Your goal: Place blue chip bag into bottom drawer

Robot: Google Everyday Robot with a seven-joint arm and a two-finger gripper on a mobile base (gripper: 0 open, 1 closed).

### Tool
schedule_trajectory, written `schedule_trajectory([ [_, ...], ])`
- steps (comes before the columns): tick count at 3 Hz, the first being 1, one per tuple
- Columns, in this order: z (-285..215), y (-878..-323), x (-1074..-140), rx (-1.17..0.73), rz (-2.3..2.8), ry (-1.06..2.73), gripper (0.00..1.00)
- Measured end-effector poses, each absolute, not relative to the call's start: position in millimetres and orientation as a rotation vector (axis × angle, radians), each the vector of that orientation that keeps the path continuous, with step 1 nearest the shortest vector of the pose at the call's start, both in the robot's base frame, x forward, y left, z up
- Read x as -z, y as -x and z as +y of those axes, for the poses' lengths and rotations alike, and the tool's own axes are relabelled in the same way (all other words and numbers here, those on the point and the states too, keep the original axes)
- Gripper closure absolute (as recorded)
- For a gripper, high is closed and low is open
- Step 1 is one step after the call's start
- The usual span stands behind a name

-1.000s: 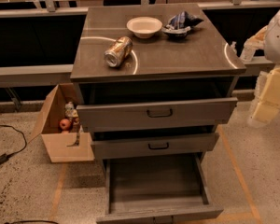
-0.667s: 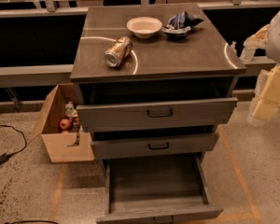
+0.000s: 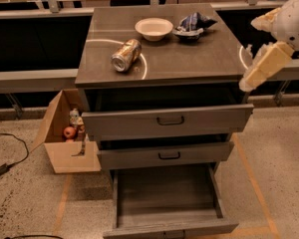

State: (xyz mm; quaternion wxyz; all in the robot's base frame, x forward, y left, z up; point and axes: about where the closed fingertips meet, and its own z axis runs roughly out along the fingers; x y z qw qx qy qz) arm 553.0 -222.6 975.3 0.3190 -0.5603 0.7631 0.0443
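The blue chip bag [image 3: 192, 25], dark blue and crumpled with white patches, lies on the cabinet top [image 3: 189, 59] at the back right, just right of a white bowl [image 3: 153, 28]. The bottom drawer [image 3: 164, 190] is pulled far out at floor level, and I see nothing in it. My gripper [image 3: 250, 54] hangs at the cabinet's right edge, to the right of the bag and nearer the front. Its cream fingers [image 3: 264, 66] stand apart with nothing between them.
A gold-brown can [image 3: 125, 55] lies on its side at the front left of the top. The top drawer [image 3: 167, 121] and middle drawer [image 3: 164, 156] are partly pulled out. An open cardboard box [image 3: 65, 143] with small items stands on the floor to the left.
My gripper has moved a little left toward the cabinet's right edge. The bag, bowl, can and drawers have not moved.
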Motion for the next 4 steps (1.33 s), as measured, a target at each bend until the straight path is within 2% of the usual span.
schedule_trajectory([
  [2, -221, -713, -948, -0.290, 1.846, 1.063, 0.00],
  [4, -220, -820, -913, -0.306, 1.881, 0.797, 0.00],
])
